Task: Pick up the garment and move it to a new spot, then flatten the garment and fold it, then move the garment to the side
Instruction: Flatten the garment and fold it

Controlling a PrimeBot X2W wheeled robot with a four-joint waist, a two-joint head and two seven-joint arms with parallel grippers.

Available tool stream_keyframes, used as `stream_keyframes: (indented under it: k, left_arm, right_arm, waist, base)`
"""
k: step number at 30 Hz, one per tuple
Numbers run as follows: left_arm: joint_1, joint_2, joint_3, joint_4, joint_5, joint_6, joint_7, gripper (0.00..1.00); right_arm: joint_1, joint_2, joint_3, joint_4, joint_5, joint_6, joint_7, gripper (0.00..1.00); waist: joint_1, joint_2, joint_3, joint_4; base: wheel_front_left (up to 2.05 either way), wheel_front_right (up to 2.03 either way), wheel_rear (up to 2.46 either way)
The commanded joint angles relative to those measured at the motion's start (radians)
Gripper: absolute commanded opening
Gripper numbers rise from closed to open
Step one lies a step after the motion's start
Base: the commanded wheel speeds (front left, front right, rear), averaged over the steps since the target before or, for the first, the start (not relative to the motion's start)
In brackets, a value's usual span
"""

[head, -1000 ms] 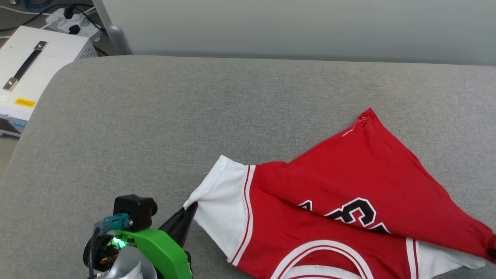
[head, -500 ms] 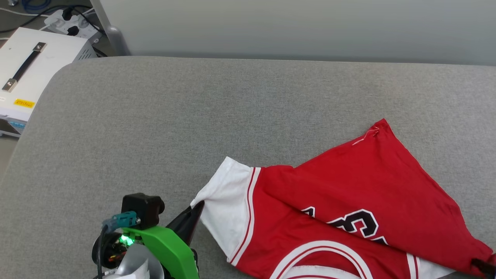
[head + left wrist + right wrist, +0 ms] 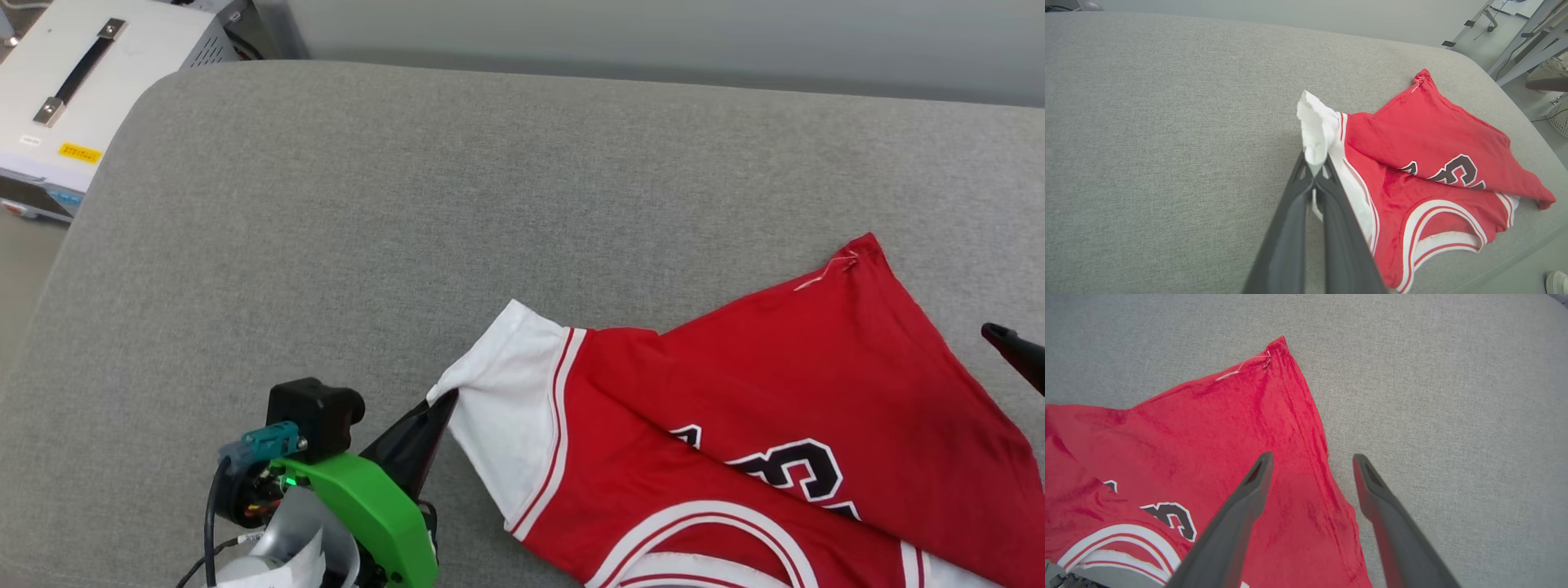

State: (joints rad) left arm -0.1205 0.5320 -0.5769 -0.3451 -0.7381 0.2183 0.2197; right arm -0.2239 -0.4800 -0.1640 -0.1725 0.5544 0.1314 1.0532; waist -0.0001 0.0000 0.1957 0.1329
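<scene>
Grey fabric surface [image 3: 326, 204], pale wall [image 3: 653, 33] behind, white box [image 3: 90, 90] w/ black handle off its far left corner. Garment [image 3: 775, 384] lay rumpled on the surface's near right part, red flap folded over the lettering. Left pincer [image 3: 1314, 163] was clamped on the white sleeve [image 3: 1316, 126]. Right pincer [image 3: 1312, 461] stood wide, holding nothing, above the garment's right edge. A sec earlier it had gripped that edge. Head cam had shifted too.

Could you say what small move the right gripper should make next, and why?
Probably lower the open right gripper onto the garment's red edge beneath it and close: the left gripper pinches the white sleeve, yet the body lies folded.
</scene>
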Motion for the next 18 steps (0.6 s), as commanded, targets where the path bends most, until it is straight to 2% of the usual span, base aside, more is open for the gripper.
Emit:
stream_keyframes:
  k: [1,9,10,13,18]
  left_arm:
    - [-0.024,-0.006,-0.002,-0.008,0.010,-0.008,-0.002,0.00]
    - [-0.070,-0.030,-0.024,-0.013,0.021,-0.030,-0.002,0.00]
    - [-0.096,-0.040,-0.032,-0.006,0.028,-0.040,-0.005,0.00]
    - [-0.114,-0.058,-0.047,0.005,0.031,-0.050,-0.010,0.00]
    - [-0.120,-0.069,-0.054,0.016,0.030,-0.055,-0.016,0.00]
  right_arm:
    - [-0.042,-0.001,0.019,0.020,-0.011,-0.001,0.003,1.00]
    - [-0.209,-0.050,0.112,0.164,-0.043,-0.001,0.001,1.00]
    - [-0.266,-0.078,0.147,0.239,-0.059,-0.001,-0.008,1.00]
    - [-0.305,-0.103,0.182,0.324,-0.085,-0.001,-0.027,1.00]
    - [-0.300,-0.118,0.225,0.389,-0.094,-0.001,-0.034,1.00]
  waist:
    - [0.0001,0.0000,0.056,0.049]
    - [0.0001,0.0000,0.152,0.129]
    - [0.0001,0.0000,0.185,0.167]
    - [0.0001,0.0000,0.211,0.202]
    - [0.0001,0.0000,0.223,0.221]
  base:
    - [0.00,0.00,0.00]
    - [0.00,0.00,0.00]
    - [0.00,0.00,0.00]
    - [0.00,0.00,0.00]
    - [0.00,0.00,0.00]
